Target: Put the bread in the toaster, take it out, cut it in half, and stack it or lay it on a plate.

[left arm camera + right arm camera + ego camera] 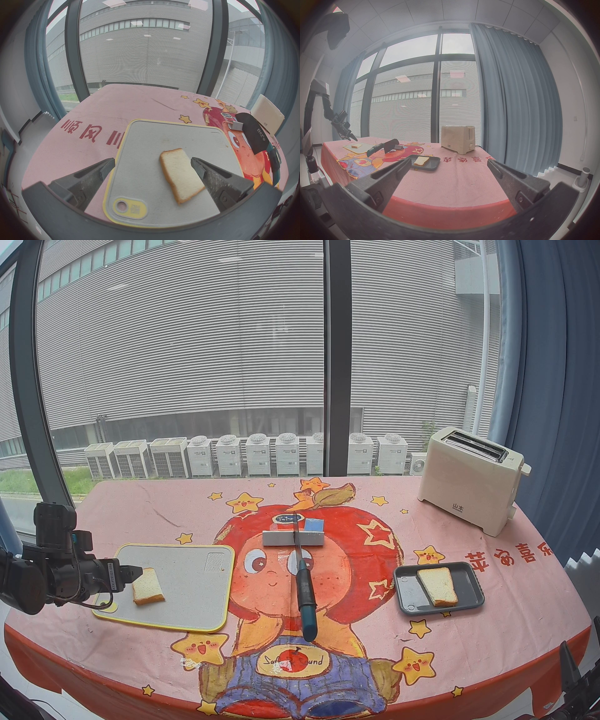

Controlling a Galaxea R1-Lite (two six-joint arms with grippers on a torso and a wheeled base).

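On the cutting board [187, 590], the bread half [181, 175] is faced by the wide-open left gripper [152, 162]; a pinch-and-carry to the plate [470, 591] is judged next.

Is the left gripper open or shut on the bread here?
Open: the left gripper has its black fingers wide apart; the pale bread slice lies flat on the grey yellow-rimmed cutting board, unclamped.

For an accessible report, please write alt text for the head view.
The open left end effector sits beside a bread piece on a cutting board at the left of the table. A knife lies in the centre, a second bread piece lies on a dark plate at right, and a toaster stands behind it.
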